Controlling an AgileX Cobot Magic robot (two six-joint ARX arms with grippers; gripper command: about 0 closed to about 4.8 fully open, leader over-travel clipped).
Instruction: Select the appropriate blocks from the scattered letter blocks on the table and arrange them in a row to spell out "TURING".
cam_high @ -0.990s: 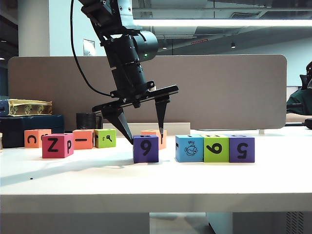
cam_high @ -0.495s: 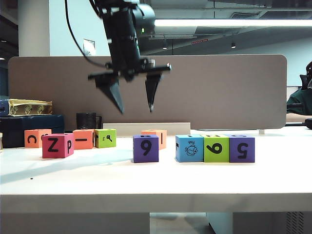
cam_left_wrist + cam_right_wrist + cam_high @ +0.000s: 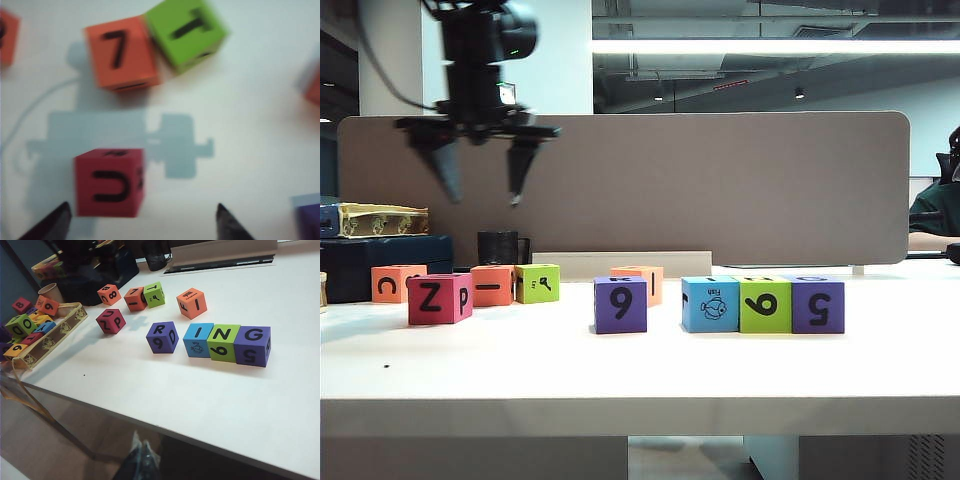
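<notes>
Blocks on the table, exterior view: blue, green and purple cubes touch in a row right of centre; another purple cube stands apart to their left. The left gripper hangs high at upper left, jaws wide, holding nothing.

Left wrist view: a red cube lies between the spread fingertips, untouched.

Right wrist view: the row's tops read I, N, G, the lone purple R. The right gripper shows dimly at the bottom edge; it is shut, holding nothing.
</notes>
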